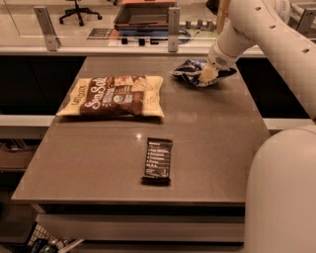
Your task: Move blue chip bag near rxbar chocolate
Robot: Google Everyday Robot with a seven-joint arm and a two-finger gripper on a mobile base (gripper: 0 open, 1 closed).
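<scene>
Grey-brown table is recorded in the single camera view, with a glass partition and an office chair behind it. The blue chip bag is found crumpled at the far right of the tabletop. The gripper is lowered onto the right part of that bag, in contact with it; how far it is opened, and whether the bag is gripped, cannot be told. The rxbar chocolate is laid flat near the front edge, well apart from the blue chip bag. A cream-and-brown bag is laid flat at far left. The white arm is extended in from upper right.
</scene>
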